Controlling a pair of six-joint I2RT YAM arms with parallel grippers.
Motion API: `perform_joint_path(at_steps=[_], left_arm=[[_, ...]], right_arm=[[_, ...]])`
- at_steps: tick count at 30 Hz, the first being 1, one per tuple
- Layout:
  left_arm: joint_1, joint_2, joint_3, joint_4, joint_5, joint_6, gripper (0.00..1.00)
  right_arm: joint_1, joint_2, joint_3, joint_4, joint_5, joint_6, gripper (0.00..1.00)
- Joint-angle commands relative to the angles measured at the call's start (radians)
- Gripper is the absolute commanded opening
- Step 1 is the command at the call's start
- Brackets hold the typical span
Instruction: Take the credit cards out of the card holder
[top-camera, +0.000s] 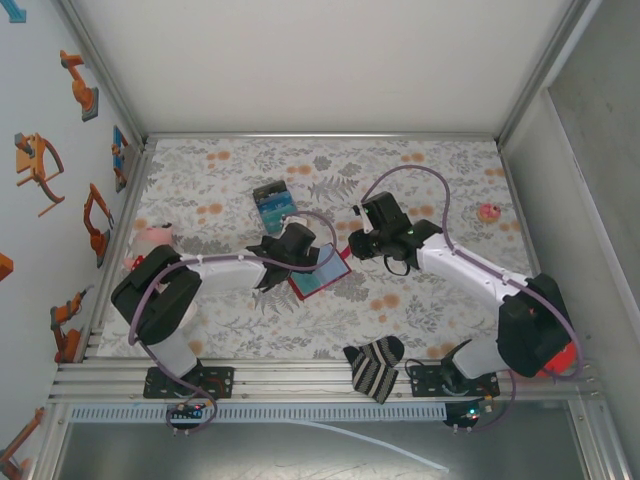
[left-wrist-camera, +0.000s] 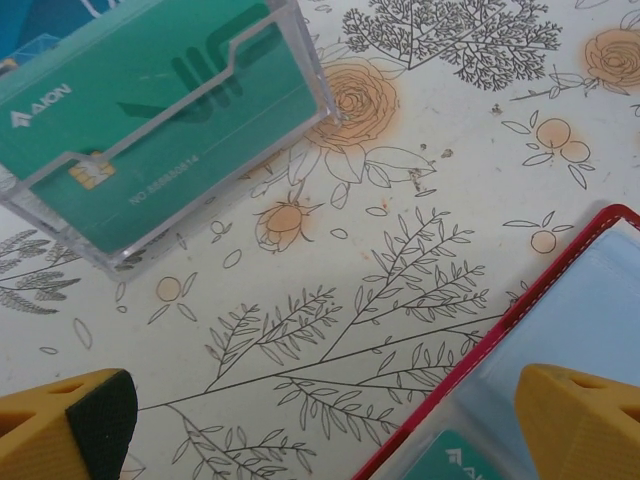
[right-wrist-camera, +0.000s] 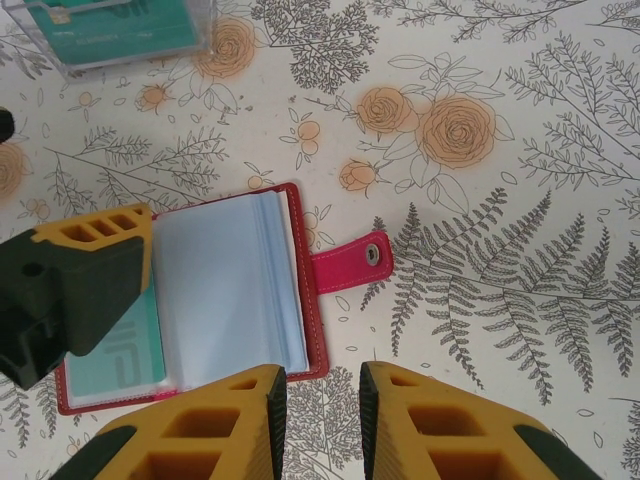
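Yellow fingers (right-wrist-camera: 230, 430) of the right claw (right-wrist-camera: 322, 385) are being held slightly apart well above the flowered tablecloth (right-wrist-camera: 480, 300). Bare cloth is showing through the narrow gap, and nothing is being pinched. One of these fingers is seen against the near edge of the red wallet (right-wrist-camera: 235, 290). The wallet is lying open and flat with its blue-grey sleeves facing up, and its short red tab (right-wrist-camera: 350, 262) is sticking out to the side with the snap showing.

The left claw (left-wrist-camera: 320, 430) is being held spread wide over the same wallet and is gripping nothing. One of its fingers is hovering over the wallet's left page, the other over bare cloth. A teal card (right-wrist-camera: 120, 360) is sitting in the left sleeve, partly hidden by that finger.

Beyond the wallet and near it, a clear plastic box (left-wrist-camera: 300, 50) is standing on the cloth. A second teal card (left-wrist-camera: 150, 130) is being held inside it, with its chip and pale lettering facing out.

From above, the wallet is seen lying mid-table between the two claws, with the box a little farther back. At the near edge, a striped sock (top-camera: 375, 365) is lying between the arm bases. A small pink object (top-camera: 489, 212) is resting toward the far right.
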Motion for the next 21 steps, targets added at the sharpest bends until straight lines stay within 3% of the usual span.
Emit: perform_joint_path(at_steps=[1, 15, 21], left_arm=[[-0.007, 0.0, 0.021, 0.004, 0.009, 0.007, 0.97], [-0.022, -0.264, -0.217, -0.081, -0.049, -0.141, 0.97], [-0.029, -0.289, -0.272, -0.062, -0.059, -0.161, 0.97]], right_arm=[[0.0, -0.029, -0.013, -0.019, -0.009, 0.013, 0.26], [0.031, 0.094, -0.008, -0.008, -0.19, 0.082, 0.24], [0.063, 0.177, 0.038, 0.005, -0.239, 0.096, 0.25]])
